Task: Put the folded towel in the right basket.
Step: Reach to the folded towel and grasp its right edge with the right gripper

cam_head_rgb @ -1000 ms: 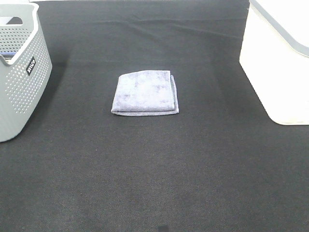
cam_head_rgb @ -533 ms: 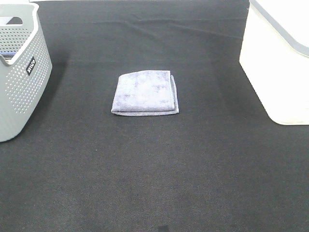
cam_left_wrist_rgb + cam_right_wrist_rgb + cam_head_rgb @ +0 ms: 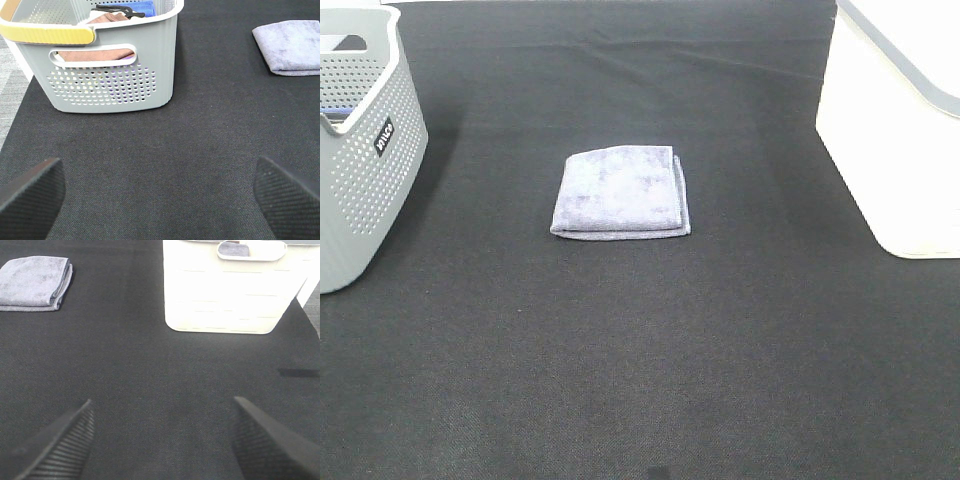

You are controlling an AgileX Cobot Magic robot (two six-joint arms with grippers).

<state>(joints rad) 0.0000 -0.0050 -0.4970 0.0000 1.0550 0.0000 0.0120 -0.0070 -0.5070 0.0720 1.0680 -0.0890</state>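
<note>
A folded grey-lavender towel [image 3: 620,192] lies flat on the black cloth in the middle of the table. It also shows in the left wrist view [image 3: 291,46] and in the right wrist view [image 3: 34,282]. The right basket [image 3: 895,130] is white and stands at the right edge; the right wrist view shows its side and handle slot [image 3: 230,287]. Neither arm shows in the exterior high view. My left gripper [image 3: 160,197] is open and empty over bare cloth, well short of the towel. My right gripper [image 3: 162,440] is open and empty, short of the white basket.
A grey perforated basket [image 3: 360,140] stands at the left edge; the left wrist view shows it with a yellow handle [image 3: 50,34] and folded cloths inside. The table is covered in black cloth [image 3: 640,350].
</note>
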